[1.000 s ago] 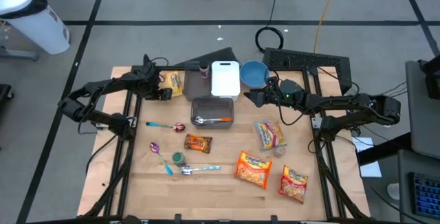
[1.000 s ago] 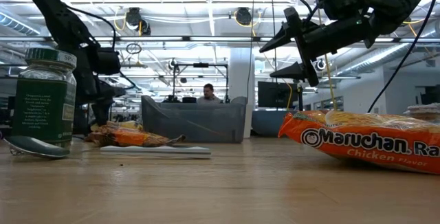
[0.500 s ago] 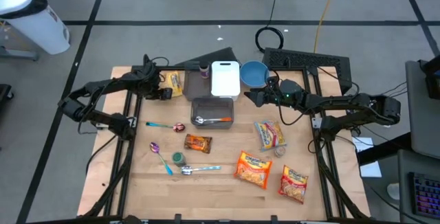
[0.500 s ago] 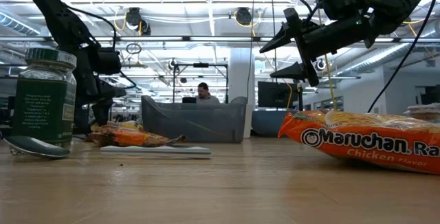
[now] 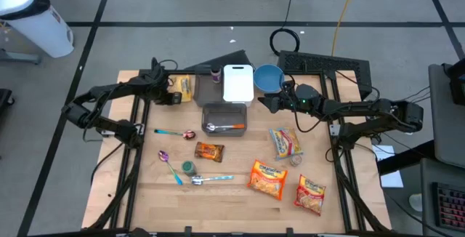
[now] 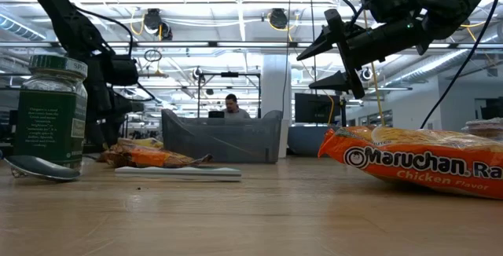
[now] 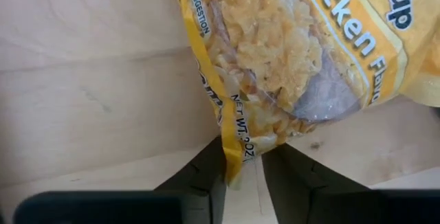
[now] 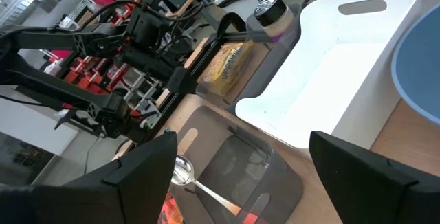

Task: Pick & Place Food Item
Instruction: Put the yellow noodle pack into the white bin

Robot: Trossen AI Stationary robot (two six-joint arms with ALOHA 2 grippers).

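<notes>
Where the worktop nears its far left corner, lying flat on the wood: yellow food packet. Pinched at one sealed edge by left gripper, jaws drawn narrow, the seam caught between the dark fingers. Not lifted; resting against the boards in the wrist view. Toward the far edge's middle, hanging clear above the worktop: right gripper, jaws spread wide, holding nothing, near blue bowl, white tray and grey bin.
</notes>
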